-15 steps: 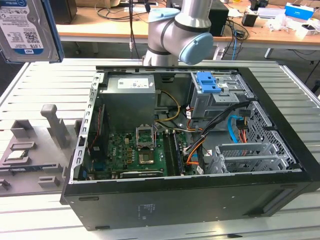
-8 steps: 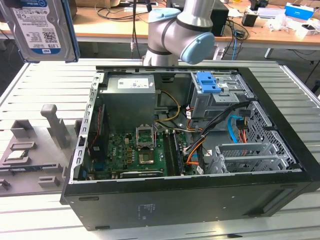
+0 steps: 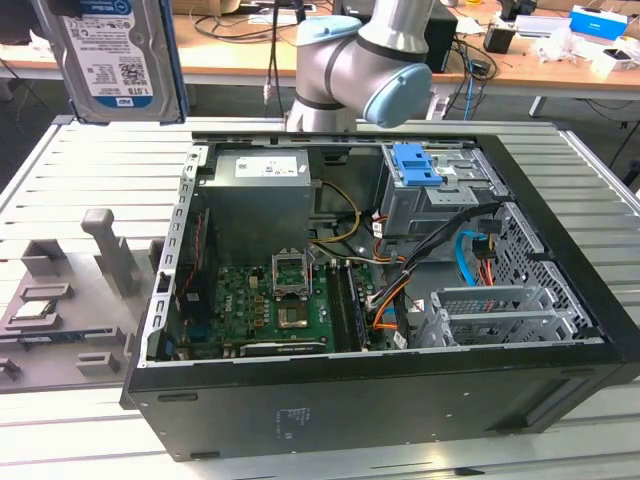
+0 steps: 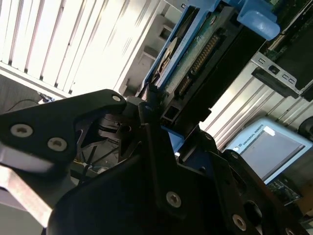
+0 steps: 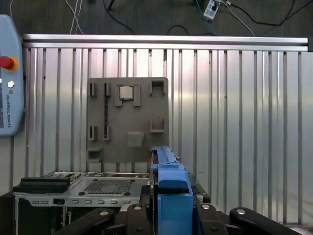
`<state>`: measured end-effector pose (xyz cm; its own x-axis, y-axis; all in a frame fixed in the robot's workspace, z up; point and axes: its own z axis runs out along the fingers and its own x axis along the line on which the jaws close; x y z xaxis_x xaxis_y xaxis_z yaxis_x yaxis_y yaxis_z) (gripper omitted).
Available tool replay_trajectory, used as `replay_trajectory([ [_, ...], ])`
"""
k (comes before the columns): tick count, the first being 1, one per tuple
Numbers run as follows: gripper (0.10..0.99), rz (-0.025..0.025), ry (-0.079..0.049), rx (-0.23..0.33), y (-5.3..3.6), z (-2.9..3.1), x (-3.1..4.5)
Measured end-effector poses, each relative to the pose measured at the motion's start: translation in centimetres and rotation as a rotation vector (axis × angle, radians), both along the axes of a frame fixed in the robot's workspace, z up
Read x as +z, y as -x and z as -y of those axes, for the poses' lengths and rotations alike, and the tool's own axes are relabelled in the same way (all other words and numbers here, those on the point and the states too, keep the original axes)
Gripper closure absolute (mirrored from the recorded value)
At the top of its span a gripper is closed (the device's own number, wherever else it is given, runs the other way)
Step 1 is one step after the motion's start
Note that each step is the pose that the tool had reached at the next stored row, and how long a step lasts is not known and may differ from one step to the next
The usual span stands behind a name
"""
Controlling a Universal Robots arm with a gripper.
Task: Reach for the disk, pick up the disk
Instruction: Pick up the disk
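Silver-grey disk [image 3: 118, 55], blue-edged, upright, aloft (labelled face outward)

Slatted aluminium table [image 3: 50, 170] spans the exterior view. A wooden desk [image 3: 230, 58] strewn with cables [image 3: 225, 25] runs along 12 o'clock. Dark floor [image 5: 137, 17] lies beyond the table's rail; bright light glares off the slats [image 4: 73, 44].
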<state>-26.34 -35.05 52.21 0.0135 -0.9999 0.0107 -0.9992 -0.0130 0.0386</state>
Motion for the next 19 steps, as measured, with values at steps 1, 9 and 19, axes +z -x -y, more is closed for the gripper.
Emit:
replay_trajectory([
  [1, 0.718, 0.0000, 0.000, 0.000, -0.55, -0.04, 0.00],
  [9, 0.718, -0.0001, 0.000, 0.000, -6.93, -0.50, 0.00],
  [19, 0.718, -0.0004, 0.000, 0.000, -10.46, -0.88, 0.01],
])
